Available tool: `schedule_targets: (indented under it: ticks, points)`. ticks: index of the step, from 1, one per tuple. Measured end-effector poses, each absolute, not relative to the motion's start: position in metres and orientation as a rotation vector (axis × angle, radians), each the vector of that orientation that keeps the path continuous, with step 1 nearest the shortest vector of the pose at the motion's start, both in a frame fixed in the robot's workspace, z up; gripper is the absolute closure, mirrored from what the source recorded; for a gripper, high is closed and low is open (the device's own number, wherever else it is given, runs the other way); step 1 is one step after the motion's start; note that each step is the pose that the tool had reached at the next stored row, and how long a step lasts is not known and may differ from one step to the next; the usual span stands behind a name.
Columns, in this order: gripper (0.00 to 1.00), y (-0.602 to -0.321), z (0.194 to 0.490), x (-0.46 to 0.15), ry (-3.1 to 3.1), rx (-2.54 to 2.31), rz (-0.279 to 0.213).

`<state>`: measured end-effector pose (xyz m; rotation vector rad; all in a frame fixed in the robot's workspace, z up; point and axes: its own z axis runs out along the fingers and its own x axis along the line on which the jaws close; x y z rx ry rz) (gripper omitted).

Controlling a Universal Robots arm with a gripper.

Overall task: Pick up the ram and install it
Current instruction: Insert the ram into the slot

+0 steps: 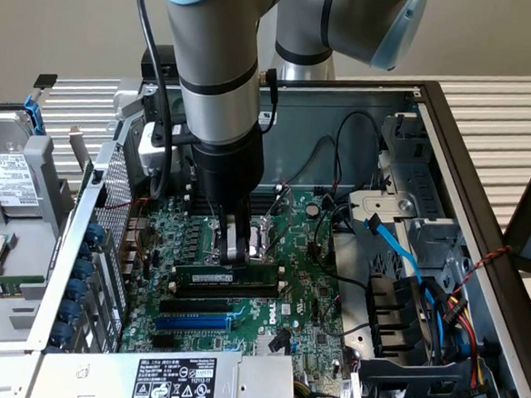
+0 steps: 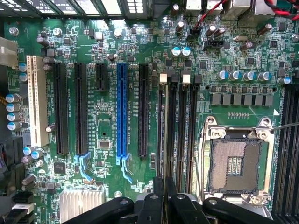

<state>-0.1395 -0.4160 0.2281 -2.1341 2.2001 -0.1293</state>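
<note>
The ram [image 1: 207, 274] is a long green stick with a white label. It is held level, low over the black memory slots [image 1: 232, 290] in the open computer case. My gripper [image 1: 243, 259] comes straight down from above and is shut on the stick's upper edge near its middle. In the wrist view the ram [image 2: 164, 130] shows edge-on as a thin line along the memory slots [image 2: 183, 130], with my gripper [image 2: 164, 189] closed around it. I cannot tell whether the stick is seated in a slot or just above it.
A blue expansion slot [image 2: 122, 112] and black ones lie beside the memory slots. On the other side sits the open CPU socket [image 2: 235, 163]. A power supply [image 1: 180, 380] borders the board in front. A drive cage with blue cables [image 1: 404, 300] stands at the exterior view's right.
</note>
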Motion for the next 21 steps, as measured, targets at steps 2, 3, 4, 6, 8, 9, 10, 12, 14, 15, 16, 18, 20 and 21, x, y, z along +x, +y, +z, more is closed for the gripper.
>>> schedule_targets:
  ticks: [2,3,4,6,8,9,10,12,14,15,16,18,20,21]
  points:
    - [0.87,-0.4163,0.2282,-0.1394,2.200,-2.134,-0.129]
    - [0.87,-0.4163,0.2282,-0.1394,2.200,-2.134,-0.129]
    - [0.87,-0.4163,0.2281,-0.1394,2.200,-2.134,-0.129]
    - [0.87,-0.4164,0.2281,-0.1391,2.200,-2.134,-0.129]
    - [0.87,-0.4164,0.2281,-0.1379,2.200,-2.134,-0.128]
    - [0.87,-0.4164,0.2281,-0.1375,2.200,-2.134,-0.128]
    - [0.87,-0.4164,0.2281,-0.1376,2.200,-2.134,-0.128]
    - [0.87,-0.4163,0.2282,-0.1375,2.200,-2.134,-0.128]
    - [0.87,-0.4163,0.2281,-0.1375,2.200,-2.134,-0.128]
    - [0.87,-0.4163,0.2281,-0.1375,2.200,-2.134,-0.127]
    - [0.87,-0.4163,0.2281,-0.1375,2.200,-2.134,-0.126]
    - [0.87,-0.4163,0.2282,-0.1374,2.201,-2.135,-0.123]
    - [0.87,-0.4163,0.2281,-0.1375,2.202,-2.135,-0.120]
    - [0.87,-0.4163,0.2282,-0.1375,2.202,-2.136,-0.119]
